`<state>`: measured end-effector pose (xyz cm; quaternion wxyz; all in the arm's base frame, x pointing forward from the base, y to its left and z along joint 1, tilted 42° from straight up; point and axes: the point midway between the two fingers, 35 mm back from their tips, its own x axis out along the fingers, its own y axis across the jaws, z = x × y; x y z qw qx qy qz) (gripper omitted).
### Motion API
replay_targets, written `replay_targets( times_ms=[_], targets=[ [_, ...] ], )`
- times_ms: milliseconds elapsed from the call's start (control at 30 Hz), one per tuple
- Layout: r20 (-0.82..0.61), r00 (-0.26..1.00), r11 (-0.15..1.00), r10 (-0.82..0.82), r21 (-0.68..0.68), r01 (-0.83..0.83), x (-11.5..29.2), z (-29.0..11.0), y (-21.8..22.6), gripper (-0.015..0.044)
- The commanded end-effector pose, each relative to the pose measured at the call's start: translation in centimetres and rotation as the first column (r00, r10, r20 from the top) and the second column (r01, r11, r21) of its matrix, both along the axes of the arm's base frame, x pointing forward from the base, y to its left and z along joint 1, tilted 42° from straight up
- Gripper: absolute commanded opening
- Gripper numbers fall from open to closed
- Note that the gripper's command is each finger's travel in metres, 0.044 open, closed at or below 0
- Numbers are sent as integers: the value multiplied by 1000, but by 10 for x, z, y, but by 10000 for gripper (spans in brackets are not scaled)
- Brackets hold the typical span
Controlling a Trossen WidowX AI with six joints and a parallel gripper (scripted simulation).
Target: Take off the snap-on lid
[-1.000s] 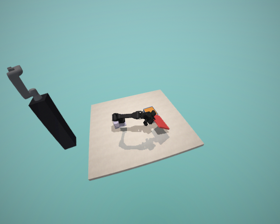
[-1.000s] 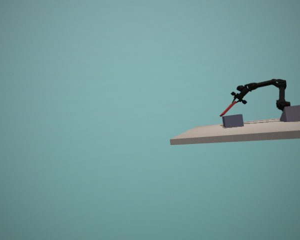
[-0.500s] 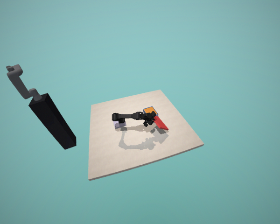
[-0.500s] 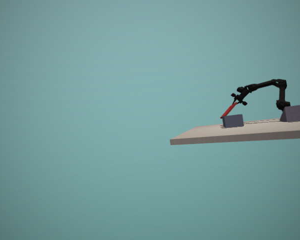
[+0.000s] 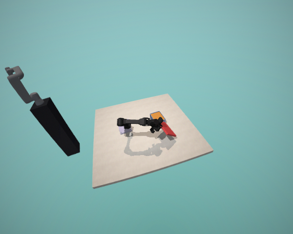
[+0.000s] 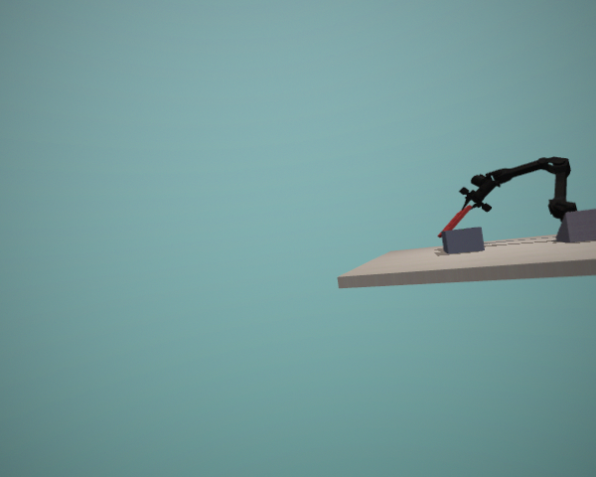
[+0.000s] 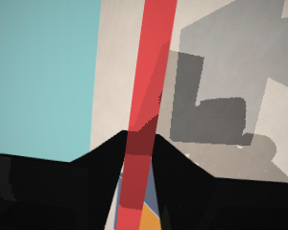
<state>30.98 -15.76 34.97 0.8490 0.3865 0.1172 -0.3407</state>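
The red lid [image 5: 169, 129] [image 6: 455, 221] [image 7: 149, 91] is off the box and hangs tilted, its low end near the box's far side. My gripper [image 5: 161, 126] [image 6: 469, 206] [image 7: 139, 137] is shut on the lid's upper edge. The storage box [image 5: 157, 115] [image 6: 462, 239] stands open on the table, blue-grey outside and orange inside; a corner of it [image 7: 152, 221] shows at the bottom of the wrist view. The lid is edge-on in the wrist view, pointing away over the table [image 7: 115, 72].
The arm's base sits on a pale block [image 5: 123, 129] [image 6: 588, 225] on the beige table [image 5: 141, 166] [image 6: 442, 269]. A black pillar [image 5: 54, 126] with a grey camera arm stands off the table to the left. The table's edge is close beyond the box.
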Motion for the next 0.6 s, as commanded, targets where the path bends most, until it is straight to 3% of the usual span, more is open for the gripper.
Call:
replay_targets(
  times_ms=[0,567],
  targets=[
    [8,1000,1000,10,-3,-10,-1,0,0,0],
    [8,1000,1000,10,-4,-10,-2,-10,-9,0]
  ],
)
